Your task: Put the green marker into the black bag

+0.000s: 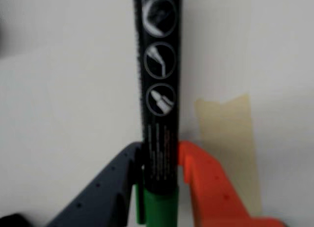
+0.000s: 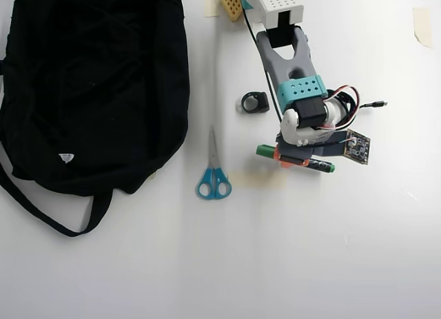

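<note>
The green marker has a dark barrel with pale icons and a green end. It sits between a dark grey finger and an orange finger in the wrist view. My gripper is shut on it. In the overhead view the marker lies crosswise under my gripper, right of centre and low over the white table. The black bag lies at the far left with its strap trailing toward the front, well apart from my gripper.
Blue-handled scissors lie between bag and gripper. A small black ring-shaped piece sits left of the arm. A tape patch is on the table by the marker. More tape is at the upper right.
</note>
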Robot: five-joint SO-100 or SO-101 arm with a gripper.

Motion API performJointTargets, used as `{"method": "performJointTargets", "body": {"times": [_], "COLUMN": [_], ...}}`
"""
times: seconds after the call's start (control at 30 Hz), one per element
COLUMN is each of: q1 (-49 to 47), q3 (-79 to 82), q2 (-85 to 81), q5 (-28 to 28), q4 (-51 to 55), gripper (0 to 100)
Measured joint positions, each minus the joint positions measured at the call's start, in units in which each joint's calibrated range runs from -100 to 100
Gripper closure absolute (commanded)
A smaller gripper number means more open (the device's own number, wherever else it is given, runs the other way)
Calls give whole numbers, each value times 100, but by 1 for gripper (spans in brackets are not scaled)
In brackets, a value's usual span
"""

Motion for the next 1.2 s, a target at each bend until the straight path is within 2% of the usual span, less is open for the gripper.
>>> {"method": "performJointTargets", "body": {"times": [0.4,1.1,1.2], "q1": [7,301,441], "q3": [-590,-1399,-1431], "q2": [0,0,0], "q5": [-767,-2735,-2842], "q4": [258,601,601], "gripper": [98,98,98]}}
